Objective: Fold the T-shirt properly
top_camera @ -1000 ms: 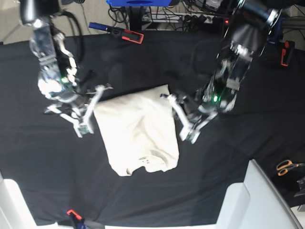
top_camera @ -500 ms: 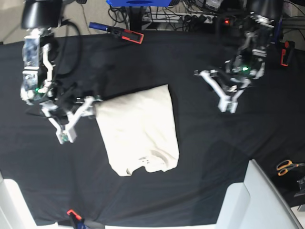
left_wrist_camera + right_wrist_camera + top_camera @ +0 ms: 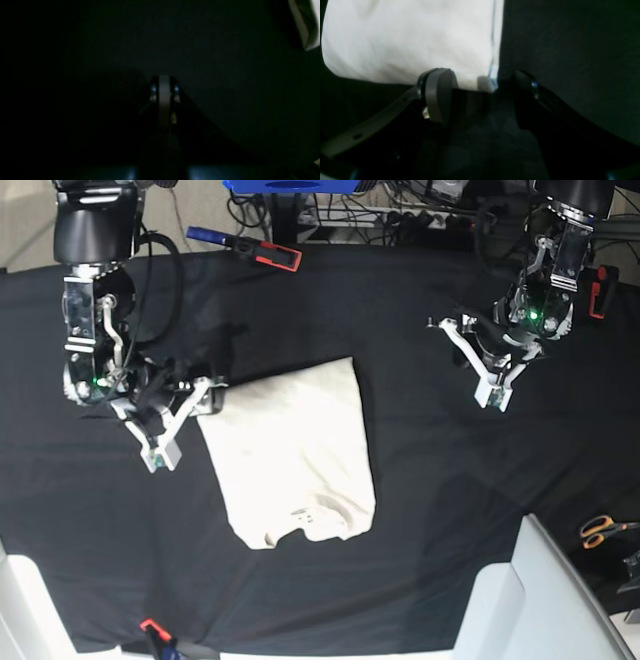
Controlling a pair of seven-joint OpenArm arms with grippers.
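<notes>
Right now the T-shirt (image 3: pixel 292 455) is lying folded into a compact, roughly rectangular bundle near the middle of the black table cloth (image 3: pixel 420 510), with its collar end facing the near edge of the base view and soft wrinkles running across the cream fabric. The right gripper (image 3: pixel 185 420) is sitting at the shirt's far left corner in the base view, its jaws standing apart; in the right wrist view one grey finger (image 3: pixel 437 96) is resting against the shirt's hem while the other dark finger is standing clear over bare cloth, so the corner of the fabric is lying between them without being pinched. The left gripper (image 3: pixel 480 365) is hanging over bare black cloth well apart from the shirt, toward the far right of the base view, and its jaws are pressed together with nothing between them, as the dim left wrist view is showing the two fingertips (image 3: pixel 164 92) meeting. A red-and-black clamp (image 3: pixel 262 250) is lying at the far edge of the table, and orange-handled scissors (image 3: pixel 603 530) are lying at the right edge, beside a white box (image 3: pixel 530 600) in the near corner.
</notes>
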